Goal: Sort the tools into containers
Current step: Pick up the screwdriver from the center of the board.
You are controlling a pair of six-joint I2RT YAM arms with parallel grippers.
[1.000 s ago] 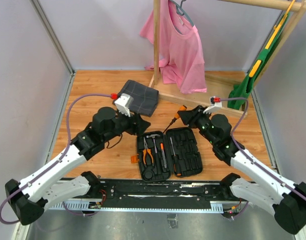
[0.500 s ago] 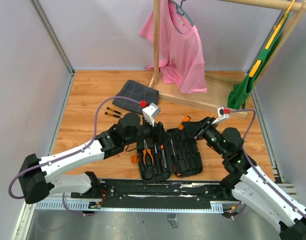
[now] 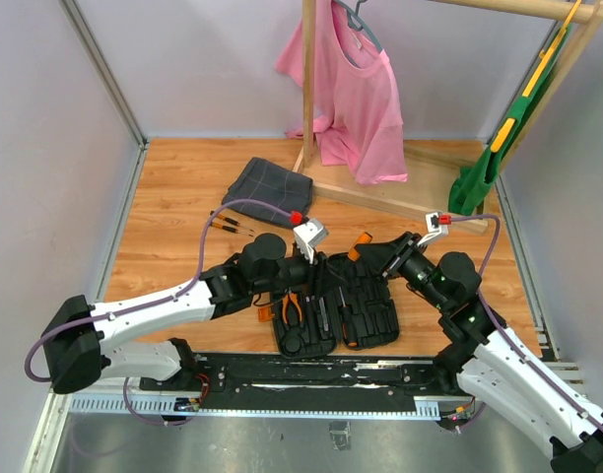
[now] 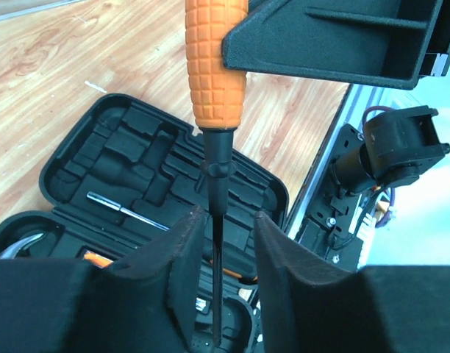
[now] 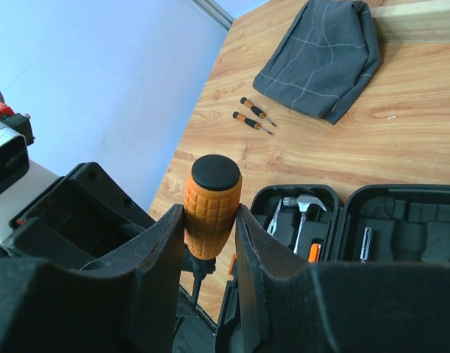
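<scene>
Wooden tabletop [image 3: 183, 187] between pale walls [image 3: 183, 69] bears open black case [image 3: 375, 305].

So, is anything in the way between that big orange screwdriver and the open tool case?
Nothing visible. The screwdriver hangs over the open tool case, its handle gripped by the right gripper and its shaft between the open jaws of the left gripper.

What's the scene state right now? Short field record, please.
right fingers: clamped on orange screwdriver by its handle
left fingers: either side of its shaft, gaps showing, not pinching
tool case: open, lying flat
in case: hammer, pliers
outside case: two small screwdrivers beside grey cloth
</scene>
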